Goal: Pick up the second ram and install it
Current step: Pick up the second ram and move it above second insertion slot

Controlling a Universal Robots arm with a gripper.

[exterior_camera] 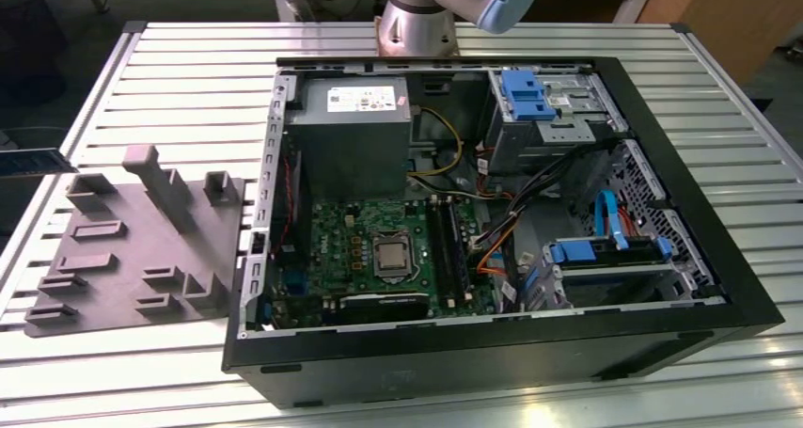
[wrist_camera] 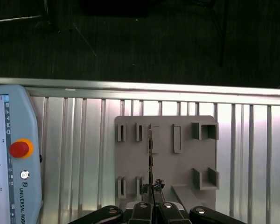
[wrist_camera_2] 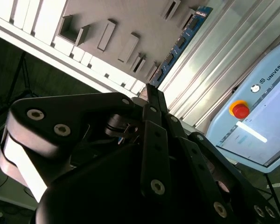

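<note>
While the open computer case sits mid-tabletop in the exterior view, the second ram hangs beyond the tabletop's edge on that view's left — lifted, not yet installed. In the second wrist view the gripper pinches that one ram narrowly; in the first wrist view it shows edge-on over one grey fixture.

High camera plus two wrist cameras.
Exterior view looks steeply down on the computer case; both wrist views share the gripper and gray holder.
</note>
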